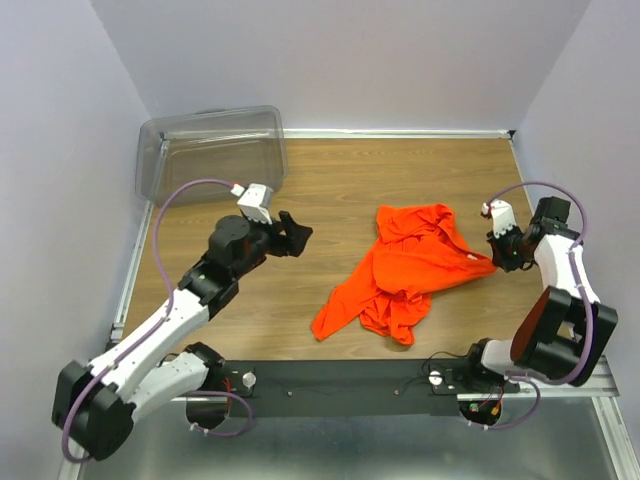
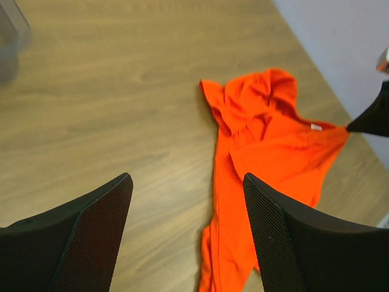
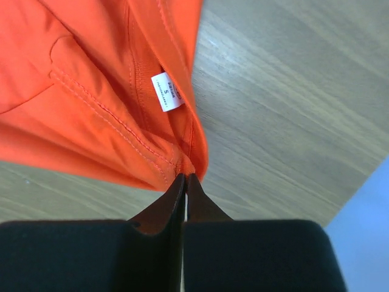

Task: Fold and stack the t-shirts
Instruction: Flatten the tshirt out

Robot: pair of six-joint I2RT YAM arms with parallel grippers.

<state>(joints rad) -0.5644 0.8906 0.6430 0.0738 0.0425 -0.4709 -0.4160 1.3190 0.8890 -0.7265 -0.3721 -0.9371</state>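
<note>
One bright orange t-shirt (image 1: 405, 270) lies crumpled on the wooden table, right of centre. My right gripper (image 1: 497, 262) is shut on its right edge near the collar. In the right wrist view the jaws pinch the fabric (image 3: 121, 91) at their tips (image 3: 185, 177), close to the white neck tag (image 3: 166, 92). My left gripper (image 1: 298, 236) is open and empty, left of the shirt and above the table. In the left wrist view the shirt (image 2: 267, 152) lies beyond the two spread fingers (image 2: 285, 237).
A clear plastic bin (image 1: 212, 150) stands at the back left corner of the table (image 1: 330, 180). Purple-grey walls close in the left, back and right. A black rail (image 1: 340, 385) with the arm bases runs along the near edge.
</note>
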